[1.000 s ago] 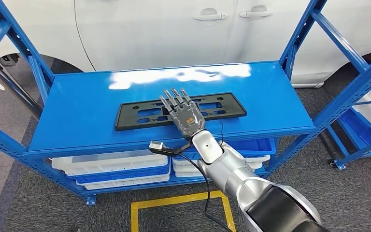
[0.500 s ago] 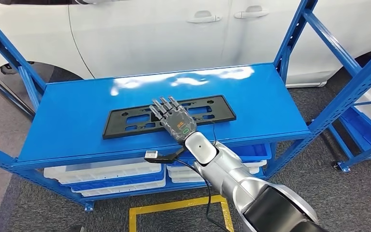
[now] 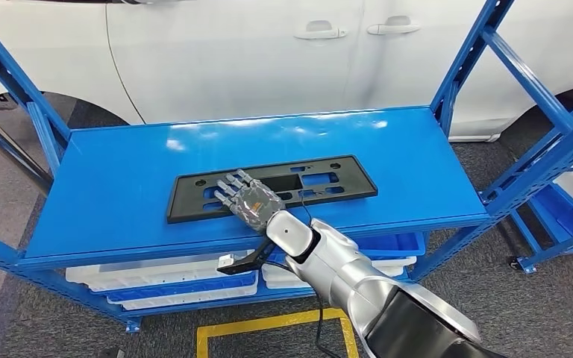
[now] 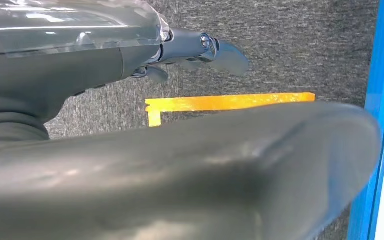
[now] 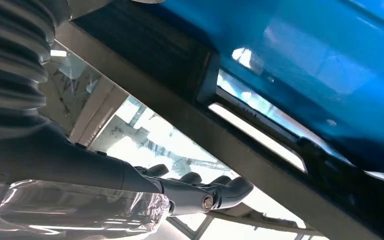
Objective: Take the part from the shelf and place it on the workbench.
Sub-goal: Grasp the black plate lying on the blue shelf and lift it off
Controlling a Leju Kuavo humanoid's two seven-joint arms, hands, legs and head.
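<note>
Right robot hand (image 3: 248,200) seemingly farther left

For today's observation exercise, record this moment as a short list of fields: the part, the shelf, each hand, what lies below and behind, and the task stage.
Part: black flat frame with cut-outs, lying on the shelf
Shelf: blue, glossy top
Right hand: laid over the frame's left half, fingers spread; grip not yet evident
Left hand: hangs over grey floor
Below: white bins
Behind: white car
Stage: frame not yet lifted
</note>
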